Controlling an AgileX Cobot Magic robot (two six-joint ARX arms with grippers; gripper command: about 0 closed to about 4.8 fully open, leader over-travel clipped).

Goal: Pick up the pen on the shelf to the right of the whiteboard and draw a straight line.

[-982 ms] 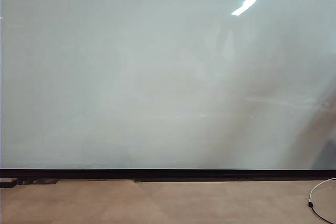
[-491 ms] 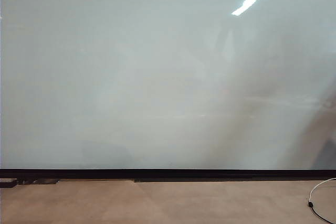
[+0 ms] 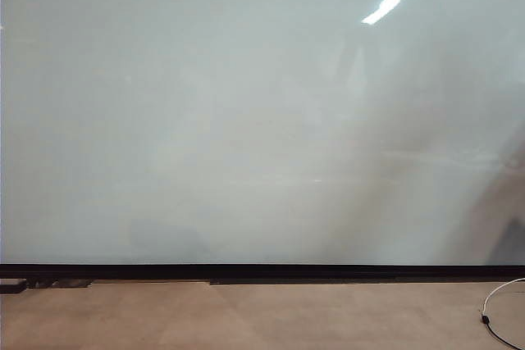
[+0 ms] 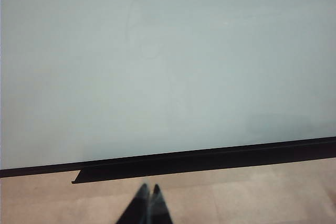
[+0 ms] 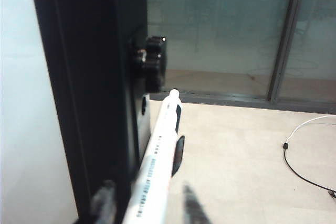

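The whiteboard [image 3: 246,120] fills the exterior view, where neither gripper shows; its surface is blank. In the right wrist view the pen [image 5: 158,150], a slim white marker with small dark print, stands out along the board's black side frame [image 5: 89,93]. My right gripper [image 5: 148,203] straddles the pen's near end, one blurred finger on each side with a gap to the barrel, so it is open. My left gripper [image 4: 149,188] hangs low in front of the board's black bottom edge [image 4: 210,158], fingertips together, holding nothing.
A black knob [image 5: 152,64] juts from the side frame just beyond the pen. A thin cable [image 5: 299,150] lies on the beige floor at the right, the same cable [image 3: 496,309] at the exterior view's lower right corner. Glass panels [image 5: 236,35] stand behind.
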